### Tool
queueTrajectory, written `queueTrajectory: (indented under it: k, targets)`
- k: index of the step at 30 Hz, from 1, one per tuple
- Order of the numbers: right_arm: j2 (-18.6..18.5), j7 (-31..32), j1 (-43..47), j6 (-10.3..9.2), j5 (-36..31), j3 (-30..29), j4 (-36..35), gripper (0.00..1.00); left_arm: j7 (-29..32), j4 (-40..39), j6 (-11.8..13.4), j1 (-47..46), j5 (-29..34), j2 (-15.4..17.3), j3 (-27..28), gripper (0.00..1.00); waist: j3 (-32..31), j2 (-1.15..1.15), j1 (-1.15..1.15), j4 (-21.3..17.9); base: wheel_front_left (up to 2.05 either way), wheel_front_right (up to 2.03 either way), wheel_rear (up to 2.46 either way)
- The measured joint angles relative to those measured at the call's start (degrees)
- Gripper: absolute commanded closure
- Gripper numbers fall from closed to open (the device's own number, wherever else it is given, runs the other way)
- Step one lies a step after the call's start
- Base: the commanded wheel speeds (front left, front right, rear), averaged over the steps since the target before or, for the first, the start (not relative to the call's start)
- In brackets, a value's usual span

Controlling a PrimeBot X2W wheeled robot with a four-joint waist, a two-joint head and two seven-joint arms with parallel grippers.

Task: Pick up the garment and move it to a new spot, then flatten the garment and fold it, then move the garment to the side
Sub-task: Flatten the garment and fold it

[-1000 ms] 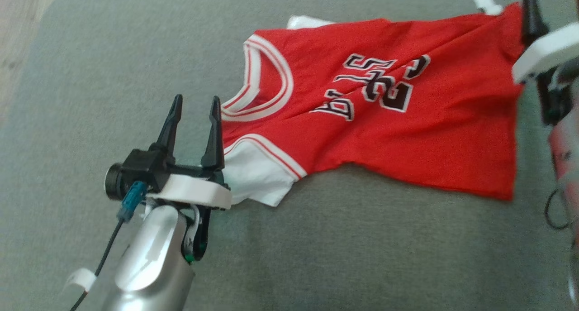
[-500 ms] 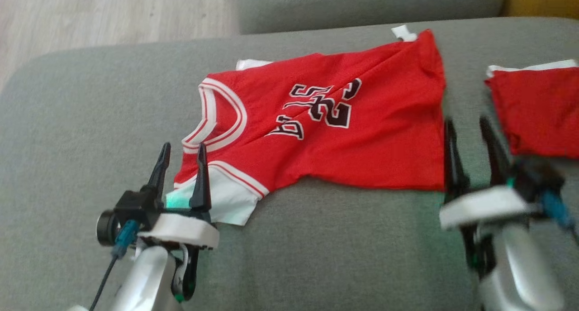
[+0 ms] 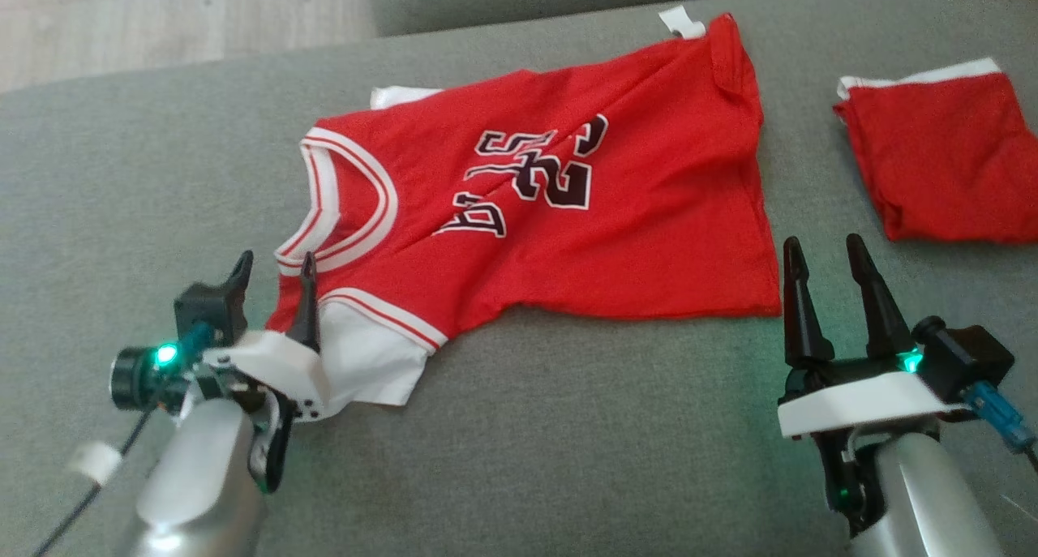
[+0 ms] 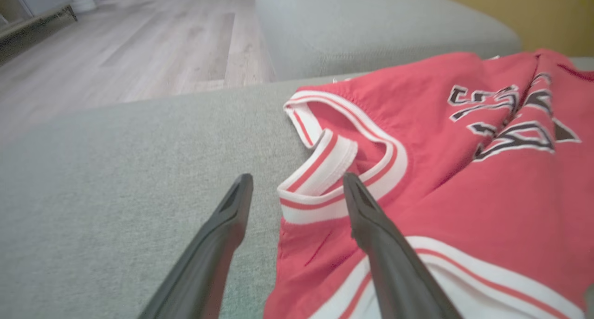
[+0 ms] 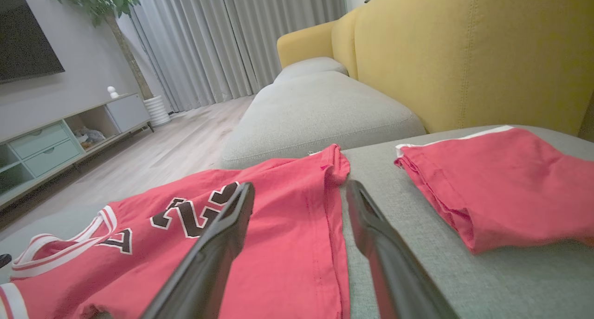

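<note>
**Jersey is limp and light: take it by shoulder and hem**

The grey sofa seat (image 3: 568, 460) carries the jersey (image 3: 649, 249) mid-frame in the head view, collar toward 9 o'clock, hem toward 3. We judge it thin, soft and a bit slick, so pinch the doubled edges, not the flat middle. The folded red piece (image 3: 941, 168) lies apart at 2 o'clock. The left hand (image 3: 276, 259) at 8 and the right hand (image 3: 822, 242) at 4 are both spread and empty. The left wrist view shows the collar (image 4: 334, 156) kinked up. The right wrist view shows the hem (image 5: 325, 244) rucked at its far corner. The head view shows both collar and hem.

The red jersey (image 3: 616, 241), white-trimmed with black-and-white lettering, lies spread and lightly creased across the frame's centre, collar left, hem right.
</note>
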Motion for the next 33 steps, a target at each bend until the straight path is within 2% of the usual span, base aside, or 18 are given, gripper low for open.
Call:
queueTrajectory:
  k: [6,13,16,17,18,25,33]
  targets:
    - [0.03,0.01,-0.01,0.00,0.80,0.43,0.36,0.00,5.75,6.27,-3.04,-4.47,0.76,1.88,-1.58,0.00,2.46,0.00,0.00,-1.73,0.00,0.00,0.00]
    - [0.05,-0.02,-0.75,0.00,1.07,0.49,1.32,0.00,6.89,10.36,-4.31,-8.03,1.42,3.75,-2.80,0.00,4.23,0.00,0.00,-3.38,0.00,0.00,0.00]
    - [0.05,-0.09,-1.82,0.00,1.31,0.73,1.40,0.00,8.15,11.67,-6.54,-9.82,1.30,4.12,-3.31,0.00,4.77,0.00,0.00,-4.04,0.00,0.00,0.00]
    - [0.05,-0.10,-2.08,0.00,1.32,0.83,1.52,0.00,8.38,11.83,-7.16,-10.27,1.10,4.16,-3.66,0.54,4.92,0.00,0.00,-4.27,0.00,0.00,0.00]
    - [0.07,-0.10,-2.34,0.00,1.40,0.90,1.66,0.00,8.38,11.87,-7.61,-10.62,0.63,4.17,-4.01,1.00,5.04,0.00,0.00,-4.50,0.00,0.00,0.00]
    - [0.07,-0.18,-2.52,0.00,1.82,1.32,2.43,0.00,5.68,11.36,-8.76,-13.05,-1.46,4.44,-4.81,1.00,5.47,0.00,0.00,-5.70,0.00,0.00,0.00]
    - [0.08,-0.33,-5.15,0.00,3.34,3.77,3.02,0.00,1.53,11.85,-8.11,-24.27,-2.21,5.71,-2.91,1.00,7.16,0.00,0.00,-7.60,0.00,0.00,0.00]
